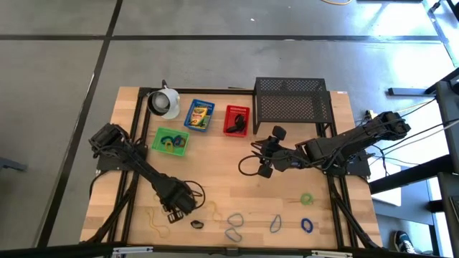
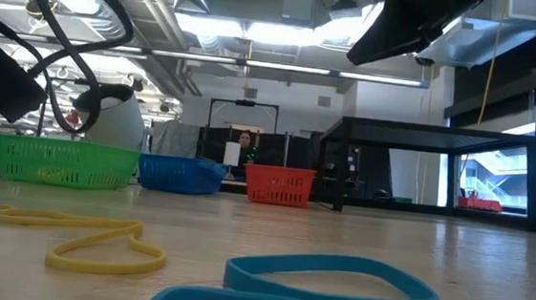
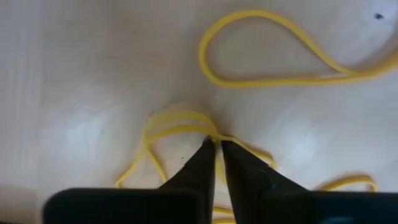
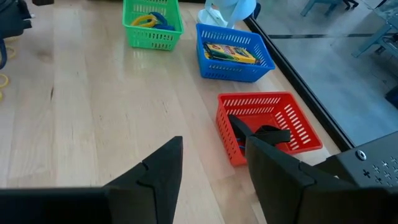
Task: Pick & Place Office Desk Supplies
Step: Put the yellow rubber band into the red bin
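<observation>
I have the left gripper (image 3: 216,149) down at the near-left part of the table (image 1: 237,193), its fingers pressed nearly together and pinching a strand of the yellow rubber band (image 3: 180,127) that lies bunched on the wood. To do this well, I judge I should confirm that the strand sits fully between the tips before raising the arm, then lift slowly so the thin band does not slip out. A second yellow loop (image 3: 273,50) lies just beyond and apart from it, so I must keep clear of snagging that one.

Further back on the left stands the green basket (image 1: 171,141), with yellow and blue bands already in it; I take it as the likely home for this band. Next to it the blue basket (image 1: 199,115) holds a yellow-green crayon box (image 4: 233,53). Beside that, the red basket (image 1: 237,120) holds dark clips (image 4: 264,134).

To the right, the right gripper (image 4: 211,165) hangs over the table's middle, near the red basket, fingers spread and holding nothing. More loops, blue and green, lie along the near edge toward the right.
</observation>
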`<state>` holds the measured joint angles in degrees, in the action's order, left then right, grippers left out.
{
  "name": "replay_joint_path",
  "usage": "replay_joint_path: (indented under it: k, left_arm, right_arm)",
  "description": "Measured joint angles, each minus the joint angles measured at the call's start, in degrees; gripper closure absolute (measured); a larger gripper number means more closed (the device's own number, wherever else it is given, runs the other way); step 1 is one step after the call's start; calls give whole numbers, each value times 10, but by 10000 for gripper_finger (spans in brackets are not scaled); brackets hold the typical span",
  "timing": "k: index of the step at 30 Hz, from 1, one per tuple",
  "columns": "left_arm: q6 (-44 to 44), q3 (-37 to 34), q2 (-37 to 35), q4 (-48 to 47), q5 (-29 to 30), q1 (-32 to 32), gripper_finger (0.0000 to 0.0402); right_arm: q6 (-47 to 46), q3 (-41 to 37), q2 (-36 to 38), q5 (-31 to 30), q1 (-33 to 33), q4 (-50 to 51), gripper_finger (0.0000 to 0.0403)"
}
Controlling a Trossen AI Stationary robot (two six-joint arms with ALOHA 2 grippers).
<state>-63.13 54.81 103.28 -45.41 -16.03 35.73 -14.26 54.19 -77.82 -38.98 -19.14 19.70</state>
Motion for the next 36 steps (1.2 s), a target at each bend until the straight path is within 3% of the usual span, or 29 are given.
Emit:
replay_joint_path:
  k: [3,10,15,26,36]
  left_arm:
    - [28,0,0,0,1,0,396]
    - [104,34,5,-61,38,3,399]
    - [130,61,-18,-77,178,9,400]
    - [73,66,-82,-75,309,49,400]
    - [67,66,-99,-60,491,87,400]
  right_arm:
    - [-1,0,0,0,0,0,225]
    - [-1,0,0,0,0,0,225]
    - [-1,0,0,0,0,-3,225]
    - [-2,0,0,9,1,-4,225]
    - [-2,0,0,9,1,-5,225]
